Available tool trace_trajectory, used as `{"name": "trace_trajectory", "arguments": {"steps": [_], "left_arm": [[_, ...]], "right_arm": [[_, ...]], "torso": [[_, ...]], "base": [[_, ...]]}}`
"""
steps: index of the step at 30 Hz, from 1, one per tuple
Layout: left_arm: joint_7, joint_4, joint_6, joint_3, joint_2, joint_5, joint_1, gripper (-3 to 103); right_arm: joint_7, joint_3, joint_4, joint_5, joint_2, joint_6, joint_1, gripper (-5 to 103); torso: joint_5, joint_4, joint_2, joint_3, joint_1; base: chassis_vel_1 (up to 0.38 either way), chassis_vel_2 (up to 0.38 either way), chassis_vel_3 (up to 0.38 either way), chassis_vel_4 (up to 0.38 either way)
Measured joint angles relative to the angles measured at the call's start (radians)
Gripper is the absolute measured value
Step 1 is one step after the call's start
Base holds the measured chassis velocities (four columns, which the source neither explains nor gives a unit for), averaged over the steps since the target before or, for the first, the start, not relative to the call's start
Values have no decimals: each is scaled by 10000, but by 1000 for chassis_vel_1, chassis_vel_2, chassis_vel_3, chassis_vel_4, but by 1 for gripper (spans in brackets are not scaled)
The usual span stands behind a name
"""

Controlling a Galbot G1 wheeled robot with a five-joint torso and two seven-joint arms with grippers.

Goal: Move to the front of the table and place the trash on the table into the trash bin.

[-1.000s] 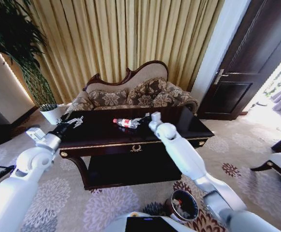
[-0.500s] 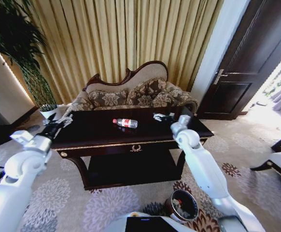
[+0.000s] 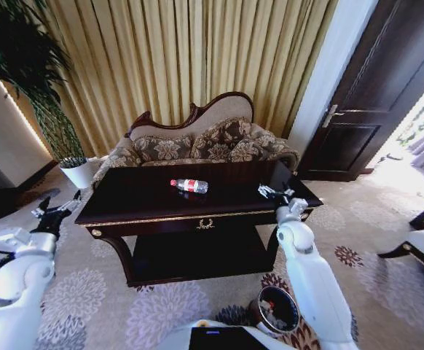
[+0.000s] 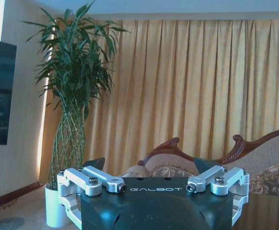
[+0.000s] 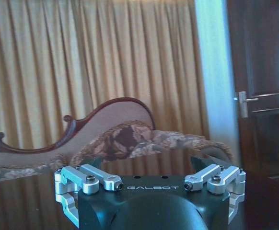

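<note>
1. The left gripper (image 3: 55,211) hangs over the patterned carpet off the left end of the table, near the white plant pot (image 3: 78,173). Its fingers are spread wide and hold nothing. A second ago it reached over the table's left part; it has since swung outward and down, probably to clear the tabletop.

2. The wide dark glossy wooden table with gold trim (image 3: 146,200) stands squarely before the robot, so the drive to its front looks finished. It sits where it did in the earlier frames.

3. The clear plastic bottle with a red label (image 3: 189,185) lies on its side around the middle of the tabletop, slightly toward the far edge, untouched and clear of both grippers. It has not shifted since the earlier frames.

4. The right gripper (image 3: 274,192) hovers over the right part of the table, near its front edge, wide open and empty. A second ago it was right beside the bottle; it has pulled away to the right without taking it.

5. The small round reddish-brown bin with a black rim (image 3: 276,309) stands on the carpet near the robot's base, low on the right, within easy reach of the right arm for dropping.
</note>
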Motion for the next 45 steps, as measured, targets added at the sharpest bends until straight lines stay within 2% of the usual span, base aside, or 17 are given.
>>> {"name": "trace_trajectory", "arguments": {"steps": [10,19,22,24,28,30,33,42,45], "left_arm": [[-35,-161,-504,293,-424,261,213,100],[22,-415,-563,344,-487,361,548,100],[266,-545,-381,347,-339,187,732,100],[458,-641,-170,453,-160,-261,793,100],[594,-659,-79,670,64,-611,769,100],[953,-674,-27,841,316,-857,732,100],[1185,-735,22,928,476,-957,704,100],[1259,-739,212,1014,685,-1121,517,100],[1091,-800,404,1043,607,-959,447,100]], "right_arm": [[73,289,250,-411,655,341,-664,100],[-19,324,327,-369,784,476,-817,100],[-317,133,447,3,607,473,-862,100],[-858,-73,603,392,339,432,-929,100],[-1239,-368,679,648,81,410,-933,100],[-1700,-706,766,901,-125,383,-877,100],[-1888,-947,771,959,-162,336,-733,100],[-1807,-1165,563,906,-45,4,-114,100],[-1462,-1232,509,380,-4,-159,-62,100]], "torso": [[0,0,0,0,0],[-1,0,0,0,0],[0,2,-1,1,1],[0,2,-1,0,0],[-1,0,-1,0,0],[0,-1,-2,1,1],[1,0,-2,2,2],[-1,2,-3,1,2],[-1,1,-2,1,2]], "base": [[0,0,0,0],[0,0,0,0],[0,0,0,0],[0,0,0,0],[0,0,0,0],[0,0,0,0],[0,0,0,0],[0,0,0,0],[0,0,0,0]]}}
